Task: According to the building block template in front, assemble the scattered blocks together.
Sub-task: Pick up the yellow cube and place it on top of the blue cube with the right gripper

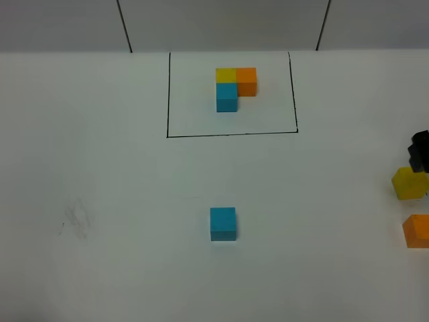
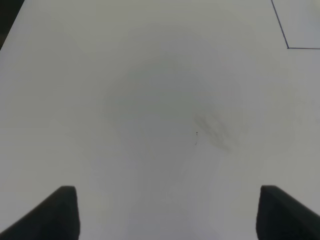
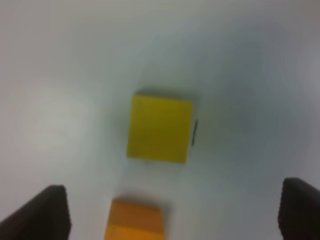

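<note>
Hovering over the yellow cube (image 3: 160, 129), right claw (image 3: 175, 200) spread wide, holding nothing; left claw (image 2: 168, 200) likewise.

table (image 1: 100, 201): matt white, smooth | scattered blocks (image 1: 222, 223): matt, smooth faces | right fingers (image 3: 45, 212): matt black

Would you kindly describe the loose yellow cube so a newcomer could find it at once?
Start at the black drawn rectangle at the far middle of the white table, then look to the right edge of the high view. Two loose cubes sit there: the yellow cube is the farther one, the orange cube nearer. Unlike the framed yellow one, it touches no other block.
</note>
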`<action>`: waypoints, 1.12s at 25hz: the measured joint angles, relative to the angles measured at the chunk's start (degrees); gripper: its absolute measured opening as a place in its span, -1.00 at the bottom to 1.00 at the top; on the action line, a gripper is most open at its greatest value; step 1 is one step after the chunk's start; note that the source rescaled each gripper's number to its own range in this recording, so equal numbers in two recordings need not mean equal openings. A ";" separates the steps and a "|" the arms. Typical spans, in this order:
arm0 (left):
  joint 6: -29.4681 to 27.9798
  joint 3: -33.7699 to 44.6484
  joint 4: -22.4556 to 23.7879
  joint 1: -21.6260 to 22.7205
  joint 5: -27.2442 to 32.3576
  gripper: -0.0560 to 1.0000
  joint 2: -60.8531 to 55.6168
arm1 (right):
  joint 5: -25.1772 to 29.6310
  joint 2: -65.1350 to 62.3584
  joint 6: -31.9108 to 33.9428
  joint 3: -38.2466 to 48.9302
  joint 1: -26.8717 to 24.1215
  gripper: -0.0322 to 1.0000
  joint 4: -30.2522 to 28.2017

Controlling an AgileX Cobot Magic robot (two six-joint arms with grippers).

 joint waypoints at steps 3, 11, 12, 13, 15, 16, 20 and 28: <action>0.00 0.00 0.00 0.00 0.00 0.13 0.00 | -1.10 2.85 0.00 -1.07 0.72 0.45 0.49; 0.00 0.00 0.00 0.00 0.00 0.13 0.00 | -4.32 10.05 -0.11 -1.30 0.72 0.45 1.11; 0.00 0.00 0.00 0.00 0.00 0.13 0.00 | -4.86 10.62 0.09 -1.30 0.72 0.45 1.32; 0.00 0.00 0.00 0.00 0.00 0.13 0.00 | -5.34 11.25 0.32 -1.30 0.72 0.45 1.38; 0.00 0.00 0.00 0.00 0.00 0.13 0.00 | -6.42 12.41 0.90 -1.30 0.72 0.45 1.44; 0.00 0.00 0.00 0.00 0.00 0.13 0.00 | -6.93 12.85 1.23 -1.30 0.72 0.45 1.44; 0.00 0.00 0.00 0.00 0.00 0.13 0.00 | -7.66 15.00 3.15 -1.30 0.53 0.45 1.51; 0.00 0.00 0.00 0.00 0.00 0.13 0.00 | -8.39 18.86 4.38 -1.30 0.16 0.29 1.40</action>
